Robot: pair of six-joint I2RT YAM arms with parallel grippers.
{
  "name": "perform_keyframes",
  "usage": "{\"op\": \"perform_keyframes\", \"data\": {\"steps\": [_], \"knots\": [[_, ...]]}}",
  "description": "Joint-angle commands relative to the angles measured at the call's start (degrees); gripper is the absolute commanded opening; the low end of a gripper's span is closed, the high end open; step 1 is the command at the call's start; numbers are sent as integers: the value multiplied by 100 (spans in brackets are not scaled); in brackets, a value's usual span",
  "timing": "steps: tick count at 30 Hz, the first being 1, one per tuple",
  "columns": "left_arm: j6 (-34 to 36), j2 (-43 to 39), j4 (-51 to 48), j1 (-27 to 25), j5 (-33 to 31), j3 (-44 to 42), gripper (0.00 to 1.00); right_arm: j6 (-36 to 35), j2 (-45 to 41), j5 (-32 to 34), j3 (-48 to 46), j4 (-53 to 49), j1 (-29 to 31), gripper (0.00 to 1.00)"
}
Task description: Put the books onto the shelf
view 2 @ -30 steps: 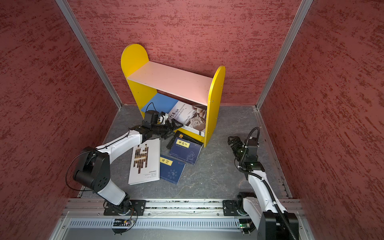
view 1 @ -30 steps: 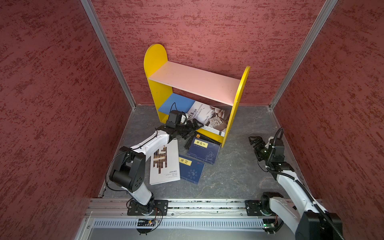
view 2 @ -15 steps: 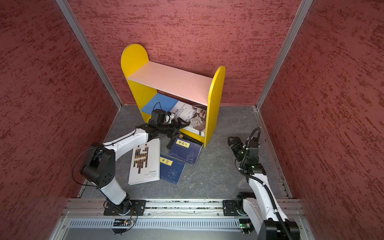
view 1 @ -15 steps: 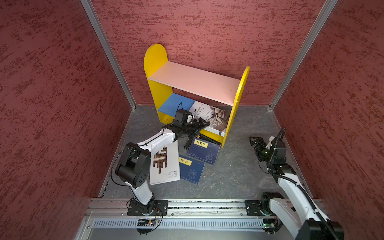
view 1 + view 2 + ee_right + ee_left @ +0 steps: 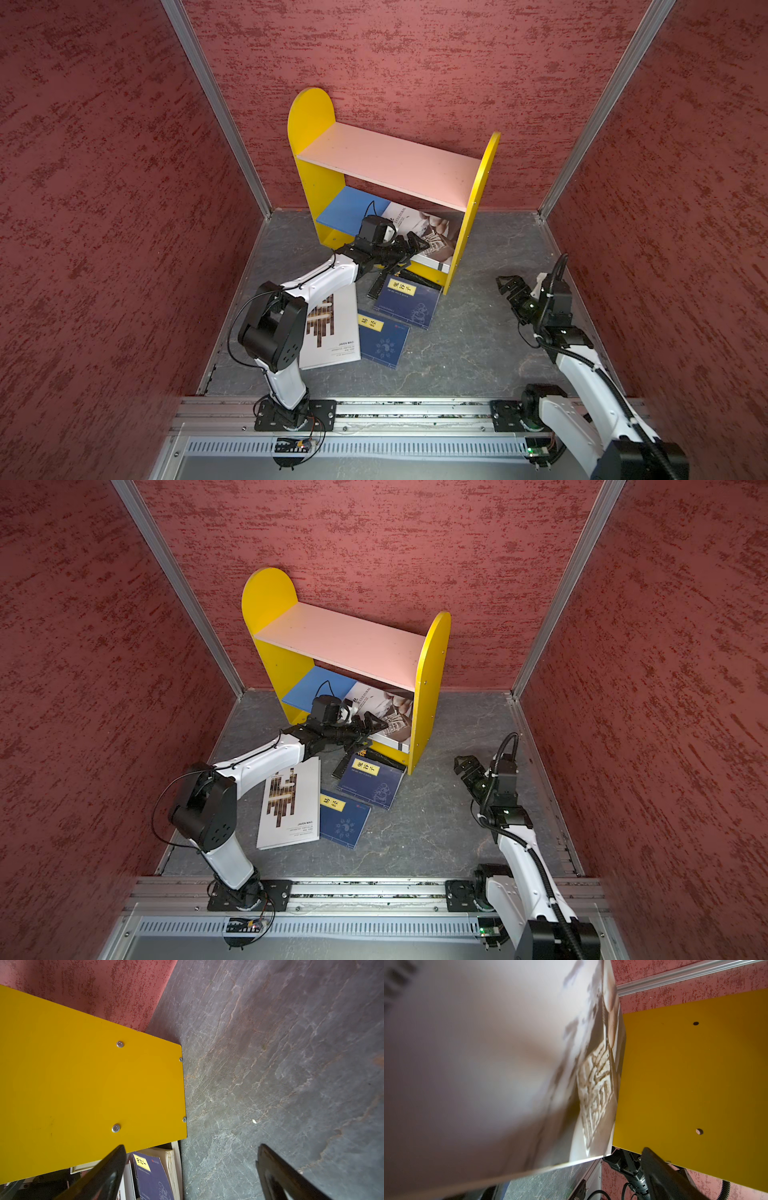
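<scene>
- Currently left gripper [image 5: 411,245] jaws wide, right at the photo-cover white book [image 5: 432,232]; contact unclear.
- that book lies flat on the shelf [image 5: 390,162] blue lower board, next to a yellow side panel.
- right gripper [image 5: 508,286] wide, empty, over worktop [image 5: 469,340] beside the shelf.
- on worktop out front: brown-bar white book [image 5: 332,332], navy book [image 5: 382,343], second navy book [image 5: 409,301] overlapping black book [image 5: 376,286].

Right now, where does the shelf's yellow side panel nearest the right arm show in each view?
Top view: yellow side panel, shelf's right end, mid-picture.
Top view: same place, outer face showing.
Left wrist: its inner face, beside the white book's cover.
Right wrist: its screwed outer face, meeting the grey floor.
Shared landmark: the red wall.
</scene>
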Motion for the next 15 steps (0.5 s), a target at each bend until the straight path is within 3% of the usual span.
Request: {"op": "perform_keyframes", "data": {"steps": [1, 15], "knots": [[194, -68, -184, -26, -84, 130, 99, -185, 13, -40, 263, -122, 9, 99], [306, -43, -109, 97, -62, 353, 99, -143, -115, -84, 252, -291, 9, 99]]}}
